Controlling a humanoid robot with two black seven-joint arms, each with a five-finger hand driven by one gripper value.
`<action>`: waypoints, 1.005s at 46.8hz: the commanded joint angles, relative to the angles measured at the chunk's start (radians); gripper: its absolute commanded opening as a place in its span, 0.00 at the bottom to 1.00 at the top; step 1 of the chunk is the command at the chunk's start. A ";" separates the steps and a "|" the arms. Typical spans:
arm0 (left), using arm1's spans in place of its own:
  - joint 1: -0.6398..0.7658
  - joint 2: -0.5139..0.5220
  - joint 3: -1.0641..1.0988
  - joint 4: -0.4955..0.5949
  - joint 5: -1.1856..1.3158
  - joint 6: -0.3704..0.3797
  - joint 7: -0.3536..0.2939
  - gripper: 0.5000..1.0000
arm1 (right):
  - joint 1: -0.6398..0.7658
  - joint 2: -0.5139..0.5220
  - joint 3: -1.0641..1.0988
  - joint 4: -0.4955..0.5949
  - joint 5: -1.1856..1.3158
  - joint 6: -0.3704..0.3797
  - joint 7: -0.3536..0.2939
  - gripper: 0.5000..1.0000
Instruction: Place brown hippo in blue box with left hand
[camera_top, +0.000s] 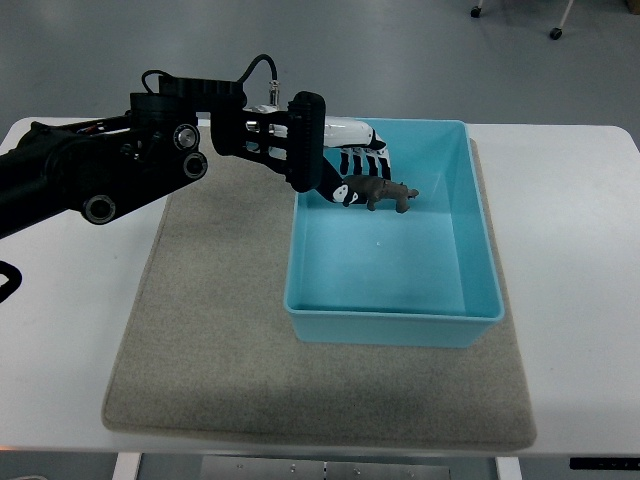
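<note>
The left hand (345, 165) reaches from the left over the far left corner of the blue box (395, 318). Its fingers (345, 192) are curled and pinch the brown hippo (384, 192), which hangs inside the box. The box stands on a grey mat (215, 340).

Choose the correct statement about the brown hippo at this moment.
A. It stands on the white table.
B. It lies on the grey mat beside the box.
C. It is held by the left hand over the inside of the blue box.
C: the left hand grips the brown hippo above the floor of the blue box.
</note>
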 joint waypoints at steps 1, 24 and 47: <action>0.011 -0.015 -0.002 0.019 0.000 0.002 0.000 0.00 | 0.000 0.000 0.000 0.000 0.000 0.000 0.000 0.87; 0.043 -0.016 -0.016 0.018 -0.041 0.092 -0.008 0.98 | 0.000 0.000 0.000 0.000 0.000 0.000 0.000 0.87; 0.070 0.106 -0.042 0.022 -0.713 0.091 -0.014 0.99 | 0.000 0.000 0.000 0.000 0.000 0.000 0.000 0.87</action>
